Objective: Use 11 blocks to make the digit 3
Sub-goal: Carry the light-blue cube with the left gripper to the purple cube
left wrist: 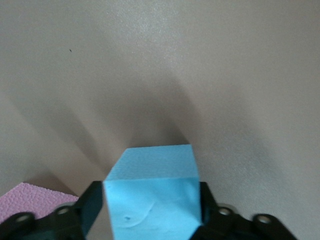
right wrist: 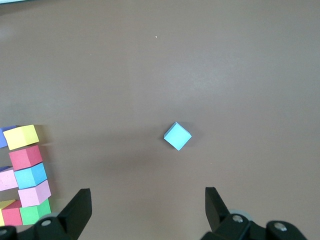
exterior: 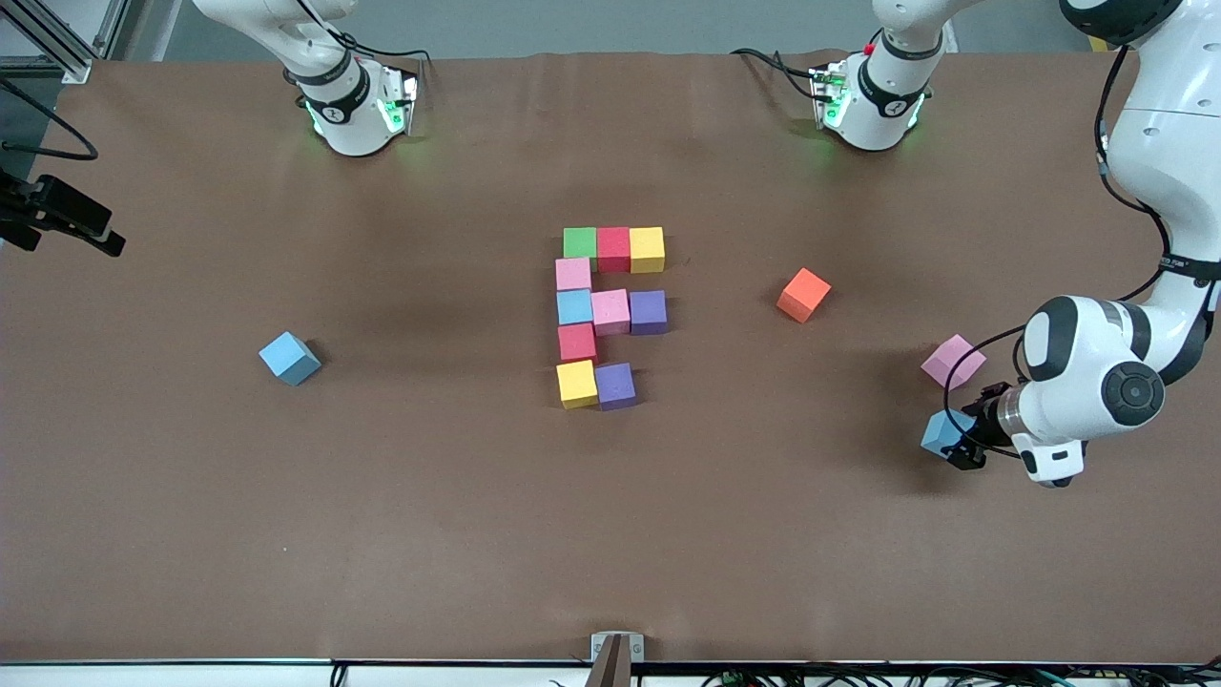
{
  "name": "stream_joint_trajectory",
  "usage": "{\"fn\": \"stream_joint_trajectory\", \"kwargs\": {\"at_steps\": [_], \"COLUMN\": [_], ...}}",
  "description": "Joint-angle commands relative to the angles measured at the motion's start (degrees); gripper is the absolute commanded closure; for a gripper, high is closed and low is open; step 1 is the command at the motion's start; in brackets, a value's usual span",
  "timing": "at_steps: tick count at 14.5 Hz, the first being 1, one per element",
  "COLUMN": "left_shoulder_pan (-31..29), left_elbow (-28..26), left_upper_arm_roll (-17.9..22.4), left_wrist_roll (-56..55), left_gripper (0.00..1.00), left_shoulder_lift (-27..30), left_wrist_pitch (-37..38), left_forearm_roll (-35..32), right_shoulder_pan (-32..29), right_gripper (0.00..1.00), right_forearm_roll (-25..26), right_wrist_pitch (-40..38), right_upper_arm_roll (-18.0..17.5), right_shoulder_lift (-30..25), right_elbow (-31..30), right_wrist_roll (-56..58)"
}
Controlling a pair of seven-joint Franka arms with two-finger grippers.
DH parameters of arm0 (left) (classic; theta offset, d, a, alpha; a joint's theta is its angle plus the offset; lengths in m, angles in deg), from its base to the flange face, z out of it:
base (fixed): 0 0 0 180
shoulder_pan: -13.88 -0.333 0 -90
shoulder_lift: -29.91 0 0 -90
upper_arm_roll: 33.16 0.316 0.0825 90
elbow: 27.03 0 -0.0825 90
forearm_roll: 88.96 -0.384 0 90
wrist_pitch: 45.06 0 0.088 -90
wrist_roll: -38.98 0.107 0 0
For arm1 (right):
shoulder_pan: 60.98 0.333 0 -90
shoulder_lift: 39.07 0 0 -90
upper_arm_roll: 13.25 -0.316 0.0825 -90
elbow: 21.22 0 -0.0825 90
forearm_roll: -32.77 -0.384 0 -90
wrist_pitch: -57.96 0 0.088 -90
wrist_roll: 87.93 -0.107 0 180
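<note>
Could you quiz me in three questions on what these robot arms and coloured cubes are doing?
1. True or false: the left pincer has a light blue cube between its fingers.
2. How many cubes already form the figure mid-table?
3. Which loose cube lies toward the right arm's end: A orange, B light blue, C pink?

Key:
1. True; fingers flank it.
2. Ten.
3. B, the light blue cube; the orange cube and pink cube lie toward the left arm's end.

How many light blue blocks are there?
3. One sits in the block figure, in its column. One lies alone toward the right arm's end of the table. One is between the left gripper's fingers, beside a loose pink block.
</note>
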State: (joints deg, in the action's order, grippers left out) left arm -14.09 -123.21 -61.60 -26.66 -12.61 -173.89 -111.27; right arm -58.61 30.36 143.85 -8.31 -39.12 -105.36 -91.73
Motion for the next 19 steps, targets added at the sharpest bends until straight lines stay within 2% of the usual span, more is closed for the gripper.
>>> {"fn": "stream_joint_trajectory", "kwargs": {"at_steps": [1, 2, 3, 4, 8, 15, 19], "left_shoulder_pan": [2.38, 3.69, 5.19, 6.07, 17.13, 35.06, 39.90], "left_elbow": [1.17, 1.53, 1.53, 1.70, 3.72, 5.30, 5.40], "left_upper_arm_roll": [0.49, 0.40, 0.40, 0.23, 0.22, 0.40, 0.49], "left_wrist_roll": [-0.62, -1.32, -3.33, -9.88, -33.45, -60.01, -70.83], "left_gripper": [0.58, 0.70, 0.76, 0.80, 0.81, 0.82, 0.82], "left_shoulder_lift": [-1.25, -1.51, -1.26, -1.34, -1.51, -2.22, -3.27], "left_wrist_pitch": [-1.16, -0.90, -0.72, -0.72, -0.72, -2.38, -6.08], "left_forearm_roll": [-1.33, -0.46, -0.11, 1.81, 3.15, 3.23, 2.80], "right_shoulder_pan": [-0.61, -0.61, -0.61, -0.61, -0.61, -0.62, -0.70], "right_gripper": [0.00, 0.00, 0.00, 0.00, 0.00, 0.00, 0.00], "right_forearm_roll": [0.66, 0.66, 0.66, 0.66, 0.66, 0.66, 0.66], "right_wrist_pitch": [-0.37, -0.29, -0.37, -0.37, -0.20, -0.20, -0.11], "right_upper_arm_roll": [-0.54, -0.54, -0.54, -0.54, -0.54, -0.54, -0.54], "right_shoulder_lift": [0.49, 0.49, 0.49, 0.49, 0.49, 0.49, 0.58], "right_elbow": [1.08, 1.08, 1.08, 1.08, 1.08, 1.08, 1.08], "right_wrist_roll": [-0.59, -0.59, -0.59, -0.59, -0.59, -0.59, -0.59]}}
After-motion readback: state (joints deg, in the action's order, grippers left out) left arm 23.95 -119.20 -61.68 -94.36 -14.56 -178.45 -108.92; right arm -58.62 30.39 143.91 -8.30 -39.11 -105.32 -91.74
